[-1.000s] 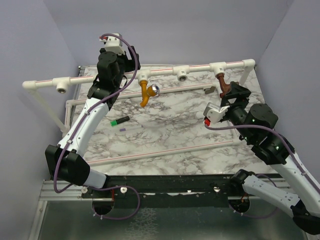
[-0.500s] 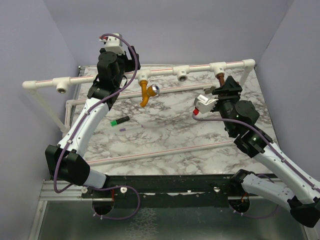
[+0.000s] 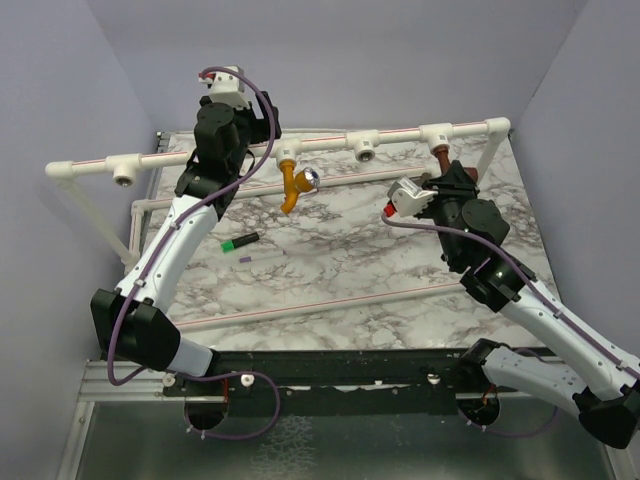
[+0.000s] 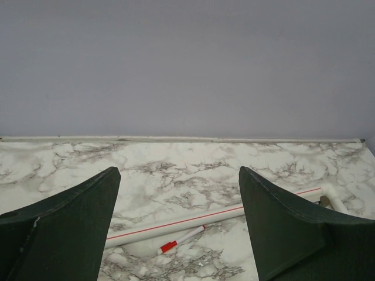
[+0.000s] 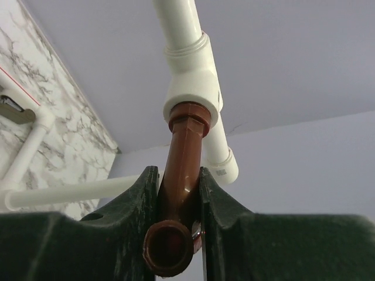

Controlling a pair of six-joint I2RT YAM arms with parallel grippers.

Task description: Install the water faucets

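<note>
The dark reddish-brown faucet (image 3: 441,158) hangs from the right T-fitting (image 3: 437,133) of the white pipe rail. My right gripper (image 3: 447,178) is shut on it. In the right wrist view both fingers (image 5: 129,222) press the sides of the brown faucet (image 5: 181,170) just below the T-fitting (image 5: 193,82), and its round mouth faces the camera. The orange-yellow faucet (image 3: 290,188) with its silver knob (image 3: 311,180) hangs from another fitting further left. My left gripper (image 3: 262,125) stands open beside the rail, above and left of the orange faucet, with nothing between its fingers (image 4: 70,228).
A green marker (image 3: 240,242) and a pale pen (image 3: 262,257) lie on the marble table. Two bare T-fittings (image 3: 364,148) (image 3: 123,170) sit on the rail. A long loose pipe (image 3: 320,303) crosses the table's front. A red-capped marker (image 4: 176,243) lies by a pipe (image 4: 176,227).
My right gripper has shifted a little at the brown faucet and closed on it. The left arm has not moved.
</note>
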